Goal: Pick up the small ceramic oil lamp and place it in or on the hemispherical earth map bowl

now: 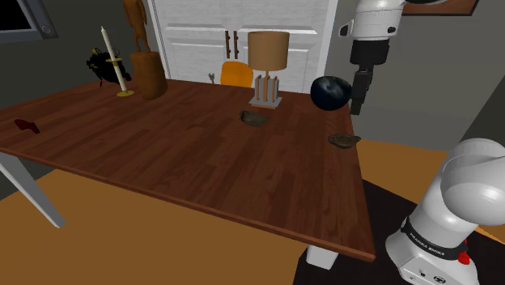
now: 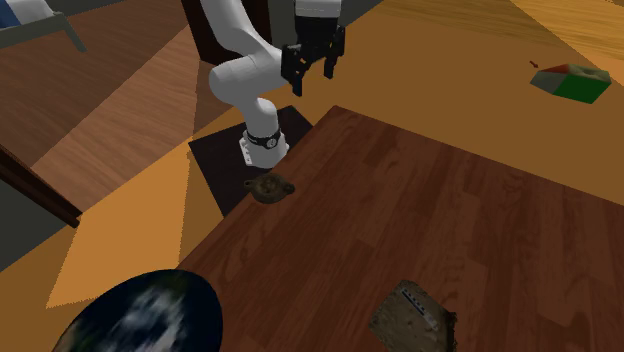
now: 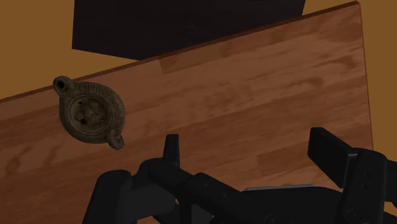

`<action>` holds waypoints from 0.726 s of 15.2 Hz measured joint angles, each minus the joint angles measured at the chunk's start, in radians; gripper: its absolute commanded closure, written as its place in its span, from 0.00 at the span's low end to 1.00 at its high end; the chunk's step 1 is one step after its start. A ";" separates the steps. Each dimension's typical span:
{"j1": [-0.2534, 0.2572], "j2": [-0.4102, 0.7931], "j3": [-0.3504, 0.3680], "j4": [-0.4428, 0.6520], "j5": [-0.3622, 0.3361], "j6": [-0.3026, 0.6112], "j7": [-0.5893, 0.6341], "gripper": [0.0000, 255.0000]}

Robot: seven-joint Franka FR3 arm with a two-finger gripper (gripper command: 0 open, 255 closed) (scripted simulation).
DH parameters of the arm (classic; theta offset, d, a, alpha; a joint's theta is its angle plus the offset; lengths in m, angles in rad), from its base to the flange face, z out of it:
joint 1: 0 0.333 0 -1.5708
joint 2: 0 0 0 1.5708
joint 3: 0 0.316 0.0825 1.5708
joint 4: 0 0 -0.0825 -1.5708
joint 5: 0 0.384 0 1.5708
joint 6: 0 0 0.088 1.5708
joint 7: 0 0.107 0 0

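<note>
The small oil lamp is brown and flat and round. It has a little spout with a hole at one end and a small handle at the other. It lies on the wooden table, close to the edge on the robot's side. Nothing touches it.

My gripper hangs in the air above the table. Its two black fingers stand wide apart and hold nothing. In the wrist view the lamp sits off to one side of the fingers, not between them.

So I think my job now is to get over the lamp. I want to slide the hand sideways until the lamp's round middle is right between the fingers. I would turn the wrist so the fingers close on the round sides, not on the spout or the handle. Then I go straight down, slowly, and stop before the tips bump the wood. The lamp is low, so I must go nearly to the table. I should close gently so it does not pop out or slip off the edge.

The dark round bowl waits farther back on the table, near the lamp.
</note>
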 measured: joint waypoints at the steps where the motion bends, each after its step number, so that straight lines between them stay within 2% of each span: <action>1: 0.000 0.000 0.000 0.000 0.000 0.000 0.000 0.00; 3: 0.008 -0.007 -0.025 -0.037 -0.024 0.036 -0.058 0.00; 8: 0.029 -0.009 -0.141 -0.131 -0.125 0.163 -0.299 0.00; 11: 0.041 0.014 -0.216 -0.194 -0.185 0.271 -0.446 0.00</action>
